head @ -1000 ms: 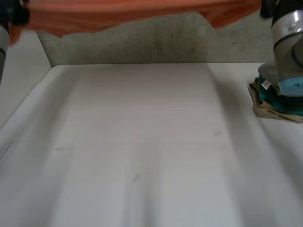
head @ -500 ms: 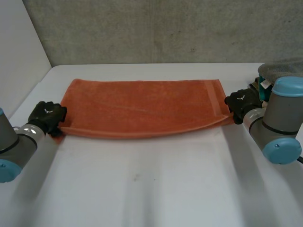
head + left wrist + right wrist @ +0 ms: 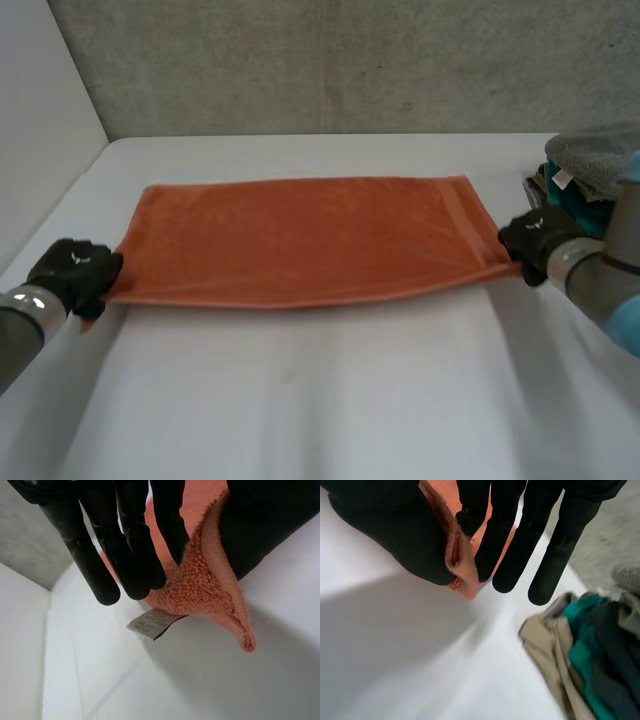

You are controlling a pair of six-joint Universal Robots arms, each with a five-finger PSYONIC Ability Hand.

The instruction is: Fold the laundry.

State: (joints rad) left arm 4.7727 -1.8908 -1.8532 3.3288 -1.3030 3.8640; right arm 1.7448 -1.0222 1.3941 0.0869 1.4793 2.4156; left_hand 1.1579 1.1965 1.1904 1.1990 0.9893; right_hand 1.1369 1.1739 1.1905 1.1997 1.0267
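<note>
The left hand (image 3: 75, 275) is closed on the near left corner of the towel (image 3: 300, 240), pinched between thumb and fingers (image 3: 132, 555). The towel is spread out with its far part on the bench (image 3: 300, 400) and its near edge held up off it, its long axis running from hand to hand. No fold is seen, so the folding is judged barely begun. The near right corner is pinched likewise by the right hand (image 3: 535, 240), beside a pile of clothes (image 3: 590, 180).

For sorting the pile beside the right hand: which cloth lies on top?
The grey cloth, the only grey one; the teal cloth and the beige cloth lie under it.
</note>
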